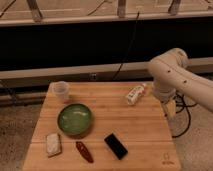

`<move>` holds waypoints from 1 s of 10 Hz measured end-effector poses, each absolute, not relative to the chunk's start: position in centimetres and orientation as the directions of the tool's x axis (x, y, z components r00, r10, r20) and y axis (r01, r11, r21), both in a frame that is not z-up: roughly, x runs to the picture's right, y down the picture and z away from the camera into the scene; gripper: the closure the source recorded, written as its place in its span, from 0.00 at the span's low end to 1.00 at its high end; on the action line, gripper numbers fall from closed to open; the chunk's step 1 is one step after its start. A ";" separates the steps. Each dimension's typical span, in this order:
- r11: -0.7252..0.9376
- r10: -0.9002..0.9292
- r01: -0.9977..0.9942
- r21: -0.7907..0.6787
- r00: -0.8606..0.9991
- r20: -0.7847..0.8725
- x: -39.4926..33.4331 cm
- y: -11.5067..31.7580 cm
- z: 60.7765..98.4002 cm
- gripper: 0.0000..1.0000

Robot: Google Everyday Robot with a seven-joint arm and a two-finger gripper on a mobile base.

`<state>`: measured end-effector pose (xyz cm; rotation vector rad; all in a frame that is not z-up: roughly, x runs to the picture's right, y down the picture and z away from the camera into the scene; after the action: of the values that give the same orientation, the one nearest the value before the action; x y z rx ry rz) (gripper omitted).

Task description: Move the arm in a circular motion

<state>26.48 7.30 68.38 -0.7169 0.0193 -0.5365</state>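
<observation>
The cream-white arm (172,75) stands at the right of the camera view, with a bulbous joint above the wooden table's (140,125) far right corner and a thick segment running off the right edge. The gripper (170,108) hangs below the joint, just past the table's right edge, well above the tabletop. It holds nothing that I can see.
On the table are a clear plastic cup (61,91), a green bowl (74,119), a white bottle lying on its side (135,94), a black flat device (116,146), a red chili (84,151) and a white packet (52,144). Cables hang behind the table.
</observation>
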 end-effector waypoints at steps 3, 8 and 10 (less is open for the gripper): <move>0.621 -0.491 0.463 -0.633 0.859 0.147 24.0 4.5 71.4 0.20; 0.594 -0.535 0.524 -0.610 0.824 0.186 17.5 3.3 73.2 0.20; 0.579 -0.554 0.553 -0.598 0.806 0.209 15.5 3.3 73.4 0.20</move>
<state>15.52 3.31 73.40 -0.6993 0.0010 -0.6472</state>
